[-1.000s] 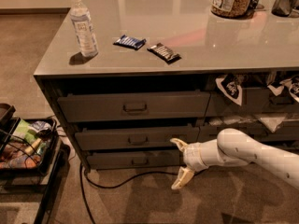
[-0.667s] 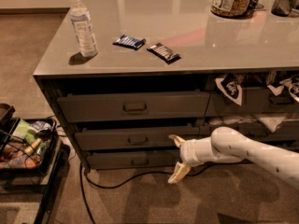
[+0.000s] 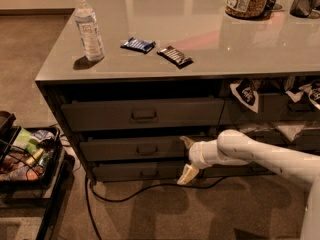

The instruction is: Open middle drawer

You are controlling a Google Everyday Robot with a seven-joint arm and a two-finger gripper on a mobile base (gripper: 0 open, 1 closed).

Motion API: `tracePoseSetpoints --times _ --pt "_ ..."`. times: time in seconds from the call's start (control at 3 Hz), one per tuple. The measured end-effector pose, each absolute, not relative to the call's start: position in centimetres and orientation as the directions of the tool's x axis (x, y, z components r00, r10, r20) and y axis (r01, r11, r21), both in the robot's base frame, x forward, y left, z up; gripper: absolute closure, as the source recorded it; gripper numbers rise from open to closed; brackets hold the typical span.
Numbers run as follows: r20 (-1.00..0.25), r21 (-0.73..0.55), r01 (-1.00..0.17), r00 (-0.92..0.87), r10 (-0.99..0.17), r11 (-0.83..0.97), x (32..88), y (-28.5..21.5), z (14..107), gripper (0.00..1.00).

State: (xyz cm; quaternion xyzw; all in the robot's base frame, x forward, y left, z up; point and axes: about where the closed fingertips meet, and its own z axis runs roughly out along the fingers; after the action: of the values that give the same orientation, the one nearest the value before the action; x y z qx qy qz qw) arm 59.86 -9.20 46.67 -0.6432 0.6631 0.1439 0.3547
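1. The middle drawer (image 3: 120, 149) sits in the cabinet's left stack, between the taller front (image 3: 100, 115) above and the slim front (image 3: 120, 171) below; its loop pull (image 3: 146, 149) is at centre; its front lies about in line with the other two.
2. The gripper (image 3: 185, 159) hangs on the white arm (image 3: 250, 151), right of the pull, before the drawer's right end; its jaws are spread wide, holding nothing; the upper fingertip (image 3: 186, 141) is close to the drawer front.
3. A water bottle (image 3: 87, 29) and two snack bars (image 3: 137, 45) lie on the countertop (image 3: 210, 39).
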Motion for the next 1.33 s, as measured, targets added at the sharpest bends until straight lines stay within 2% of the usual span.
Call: tracePoseSetpoints --times 0.33,1.0,1.33 --pt "-0.636 -0.264 -0.957 0.076 -0.768 0.124 59.8 -9.0 46.5 0.00" --pt "-0.678 -0.219 -0.941 -0.045 -0.734 0.259 64.4 -9.5 40.9 0.00" --pt "-0.688 -0.221 -0.940 -0.039 -0.725 0.260 64.4 -9.3 40.8 0.00"
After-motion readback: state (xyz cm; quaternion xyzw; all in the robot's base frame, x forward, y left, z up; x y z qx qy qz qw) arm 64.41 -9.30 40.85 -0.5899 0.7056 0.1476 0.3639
